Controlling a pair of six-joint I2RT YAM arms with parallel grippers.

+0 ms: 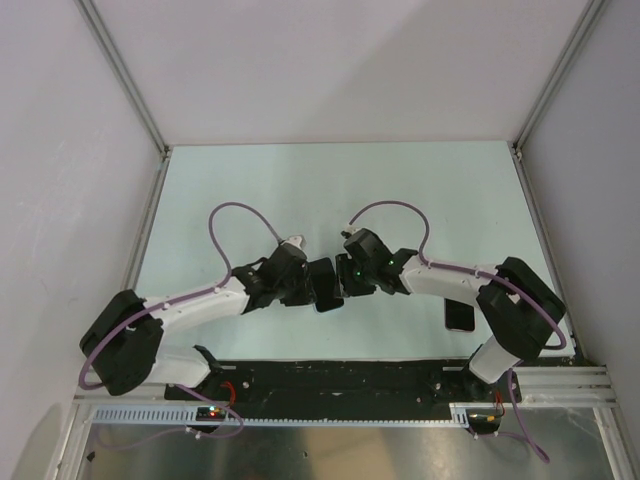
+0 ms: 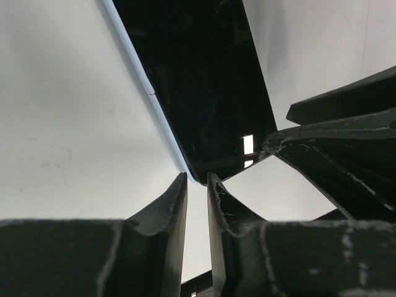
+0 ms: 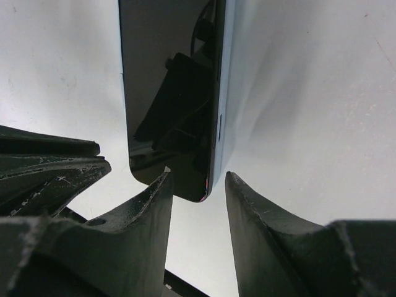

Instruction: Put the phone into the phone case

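The phone (image 1: pixel 326 290), a glossy black slab with a thin pale rim, lies flat on the pale table between the two arms. In the left wrist view the phone (image 2: pixel 204 80) ends just past my left gripper (image 2: pixel 197 175), whose fingers stand a narrow gap apart with nothing between them. The right wrist view has the phone (image 3: pixel 167 80) mirroring the arm. Its near corner sits between the spread fingers of my right gripper (image 3: pixel 198 173), clear of the right finger. A second dark slab (image 1: pixel 460 315) lies half under the right forearm. I cannot tell whether it is the phone case.
White walls (image 1: pixel 60 150) close in the table on the left, back and right. A black strip (image 1: pixel 340 378) and a metal rail run along the near edge by the arm bases. Purple cables (image 1: pixel 240 212) arch above both wrists.
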